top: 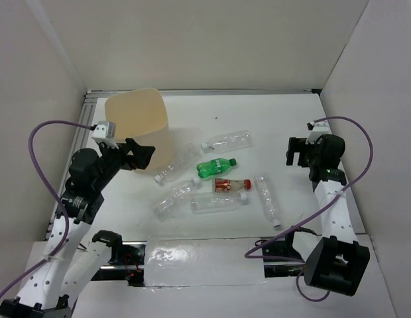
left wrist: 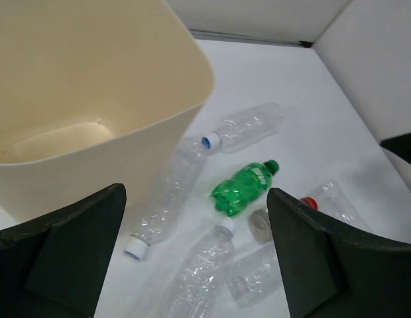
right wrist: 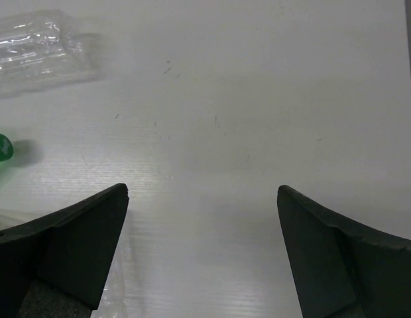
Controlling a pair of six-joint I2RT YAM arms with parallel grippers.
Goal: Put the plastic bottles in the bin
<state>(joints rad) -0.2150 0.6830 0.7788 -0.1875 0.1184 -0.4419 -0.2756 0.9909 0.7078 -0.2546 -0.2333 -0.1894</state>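
The beige bin [top: 136,126] stands at the back left, its inside bare in the left wrist view [left wrist: 93,86]. Several plastic bottles lie on the table to its right: clear ones [top: 227,140] [top: 177,164] [top: 174,199] [top: 217,202] [top: 266,197], a green one [top: 215,167] and a red-labelled one [top: 231,185]. My left gripper [top: 142,154] is open and empty, raised beside the bin's front right; below it lie the green bottle [left wrist: 242,189] and clear bottles [left wrist: 162,199] [left wrist: 199,271]. My right gripper [top: 295,151] is open and empty, right of the bottles, over bare table [right wrist: 202,245].
White walls close in the table on the left, back and right. A metal rail [top: 205,91] runs along the back edge. The right wrist view shows a clear bottle [right wrist: 33,46] at the top left and the green bottle's cap [right wrist: 0,147] at the left edge.
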